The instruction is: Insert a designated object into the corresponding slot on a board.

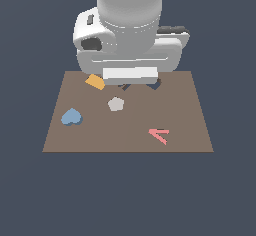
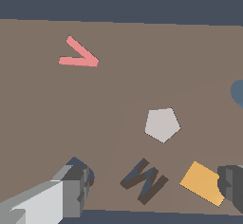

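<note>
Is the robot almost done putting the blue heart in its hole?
Not yet. Nothing looks done: the blue heart lies loose on the brown board, far from the arm. The gripper hangs open and empty over the board's far edge, near the orange rectangle and the grey pentagon. Left to do: reach the heart, grab it, carry it to its hole, press it in.

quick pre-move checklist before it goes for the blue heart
1. Blue heart lies free on the board, nothing on it: ok.
2. Gripper empty, fingers apart: ok.
3. Gripper over the heart: not ok; it hangs near the orange rectangle and the M-shaped recess.
4. Grey pentagon apart from the heart: ok.
5. Heart-shaped slot visible and free: cannot tell, mostly hidden by the arm.
6. Pink arrow piece away from the heart: ok.
</note>
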Action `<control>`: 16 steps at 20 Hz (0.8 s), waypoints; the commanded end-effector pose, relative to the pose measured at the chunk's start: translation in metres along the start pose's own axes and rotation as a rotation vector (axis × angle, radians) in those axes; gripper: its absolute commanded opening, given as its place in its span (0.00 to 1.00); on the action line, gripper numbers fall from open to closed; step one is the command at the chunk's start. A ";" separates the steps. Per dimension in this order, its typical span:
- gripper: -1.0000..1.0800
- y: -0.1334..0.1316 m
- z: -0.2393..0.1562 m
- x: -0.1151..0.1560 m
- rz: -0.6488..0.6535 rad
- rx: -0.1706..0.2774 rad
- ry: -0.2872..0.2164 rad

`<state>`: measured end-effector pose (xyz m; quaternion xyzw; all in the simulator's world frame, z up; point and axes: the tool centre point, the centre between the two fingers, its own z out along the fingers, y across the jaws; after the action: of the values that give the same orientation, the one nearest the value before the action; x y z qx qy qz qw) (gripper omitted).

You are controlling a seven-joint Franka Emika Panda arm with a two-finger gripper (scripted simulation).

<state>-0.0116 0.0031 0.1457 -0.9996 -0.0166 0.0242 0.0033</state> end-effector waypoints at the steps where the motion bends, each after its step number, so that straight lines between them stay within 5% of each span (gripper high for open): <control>1: 0.96 0.000 0.000 0.000 0.000 0.000 0.000; 9: 0.96 0.013 0.009 0.011 0.066 0.000 0.004; 16: 0.96 0.052 0.031 0.036 0.242 0.001 0.016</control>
<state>0.0186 -0.0370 0.1190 -0.9965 0.0814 0.0175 0.0017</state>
